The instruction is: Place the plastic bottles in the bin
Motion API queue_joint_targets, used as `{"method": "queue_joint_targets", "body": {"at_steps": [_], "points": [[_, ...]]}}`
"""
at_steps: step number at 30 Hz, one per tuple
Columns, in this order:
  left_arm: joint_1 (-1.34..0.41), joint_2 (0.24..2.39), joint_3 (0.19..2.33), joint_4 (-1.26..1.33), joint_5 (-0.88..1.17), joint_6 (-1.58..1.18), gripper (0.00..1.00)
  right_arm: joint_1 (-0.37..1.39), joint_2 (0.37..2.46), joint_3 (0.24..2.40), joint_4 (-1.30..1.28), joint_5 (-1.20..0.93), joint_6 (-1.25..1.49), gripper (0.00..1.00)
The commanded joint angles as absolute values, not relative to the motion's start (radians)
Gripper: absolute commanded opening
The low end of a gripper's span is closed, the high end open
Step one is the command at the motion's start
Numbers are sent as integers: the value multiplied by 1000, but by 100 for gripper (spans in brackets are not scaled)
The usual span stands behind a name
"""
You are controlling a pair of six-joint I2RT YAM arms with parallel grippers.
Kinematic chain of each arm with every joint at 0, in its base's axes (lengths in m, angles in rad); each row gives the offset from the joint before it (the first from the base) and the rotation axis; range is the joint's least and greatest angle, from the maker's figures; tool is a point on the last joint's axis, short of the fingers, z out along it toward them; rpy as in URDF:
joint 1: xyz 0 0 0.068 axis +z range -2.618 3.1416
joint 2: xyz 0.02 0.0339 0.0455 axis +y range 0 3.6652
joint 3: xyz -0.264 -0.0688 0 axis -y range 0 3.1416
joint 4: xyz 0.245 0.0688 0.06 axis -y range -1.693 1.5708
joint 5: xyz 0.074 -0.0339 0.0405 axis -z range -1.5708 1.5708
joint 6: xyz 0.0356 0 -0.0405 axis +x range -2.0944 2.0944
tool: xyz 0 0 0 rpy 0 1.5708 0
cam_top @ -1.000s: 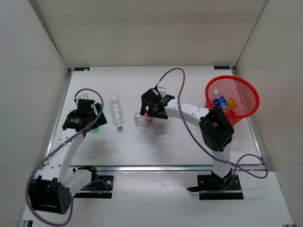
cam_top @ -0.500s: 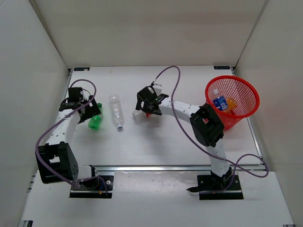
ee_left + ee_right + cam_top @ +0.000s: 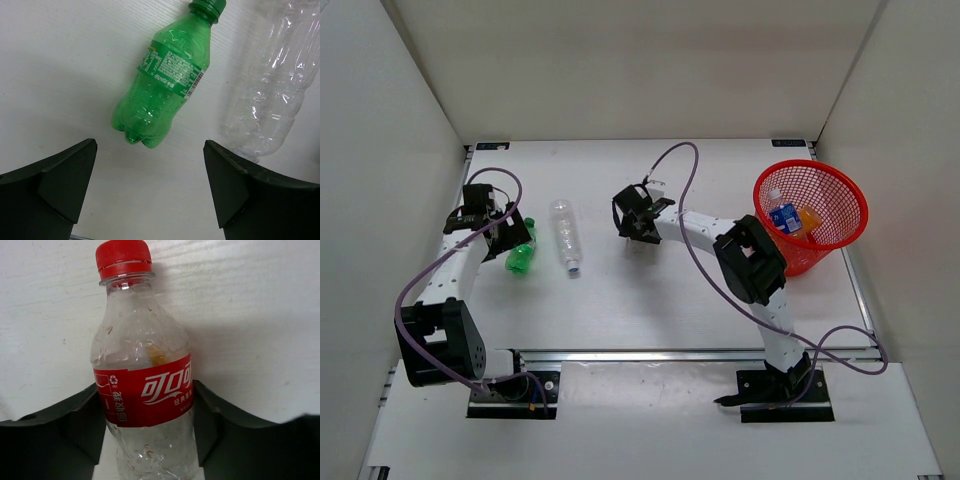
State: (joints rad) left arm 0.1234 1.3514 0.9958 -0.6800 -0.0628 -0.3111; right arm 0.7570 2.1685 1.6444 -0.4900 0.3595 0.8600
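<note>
A clear bottle with a red label and red cap lies between my right gripper's jaws, which press on both its sides. In the top view that gripper is at mid table and covers the bottle. A green bottle lies on the table just ahead of my left gripper, which is open and empty. Its place in the top view is beside the left gripper. A clear bottle lies to the right of it. The red mesh bin stands at the far right.
Inside the bin lie a blue-label bottle and an orange one. The clear bottle is close to my left gripper's right finger. White walls enclose the table on three sides.
My right gripper's jaws have closed on the red-label bottle. A second ago the left arm was over the green bottle; it has since drawn back to the left and uncovered it.
</note>
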Motion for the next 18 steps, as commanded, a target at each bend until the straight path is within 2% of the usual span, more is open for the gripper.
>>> {"method": "queue_joint_targets", "body": {"at_steps": [1, 6, 11, 14, 18], "points": [[126, 1342, 996, -673, -52, -302, 99, 755, 2114, 1646, -453, 442, 786, 48], [115, 1325, 994, -683, -45, -282, 99, 739, 1930, 1599, -333, 456, 556, 32], [68, 1289, 1009, -709, 8, -278, 99, 637, 1640, 1569, -324, 296, 372, 33], [11, 1252, 1011, -716, 2, -287, 99, 568, 1493, 1543, -403, 340, 284, 34], [-21, 1218, 1009, -738, 2, -310, 99, 346, 1301, 1430, -468, 252, 253, 34]]}}
